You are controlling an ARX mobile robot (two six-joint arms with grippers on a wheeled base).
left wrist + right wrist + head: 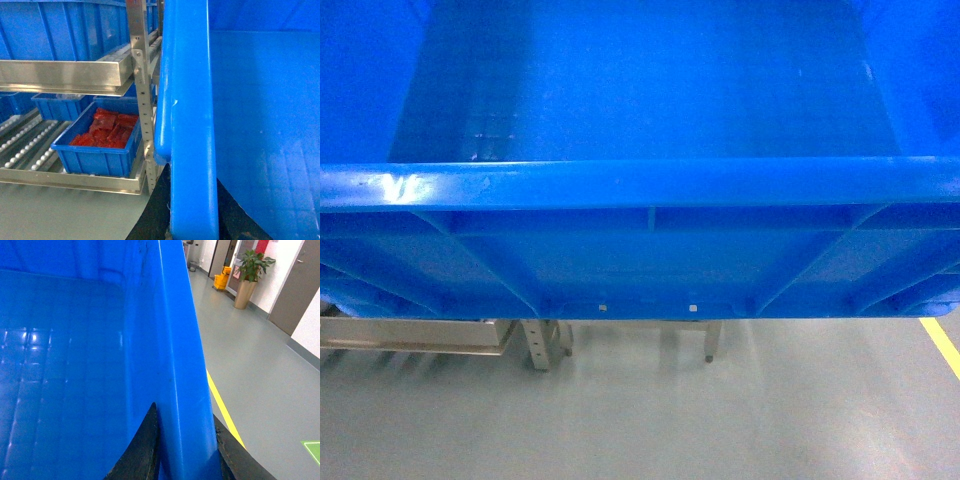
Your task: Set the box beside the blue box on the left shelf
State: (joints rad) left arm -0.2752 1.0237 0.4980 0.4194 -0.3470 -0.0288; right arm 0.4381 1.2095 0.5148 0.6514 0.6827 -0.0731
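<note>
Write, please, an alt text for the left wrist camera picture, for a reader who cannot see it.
The left gripper clamps the thick rim of a big, empty blue box, which fills the right half of the picture. On the left stands a metal rack with roller shelves; a smaller blue bin of red packets sits on them.

Overhead light is washing the box (640,180) in saturated blue, with white glare streaking the rim at left centre of the head view. The floor (640,410) along the bottom is showing plain grey. The wrist views are staying sharp; jaws at their bottom edges are appearing as dark silhouettes.
</note>
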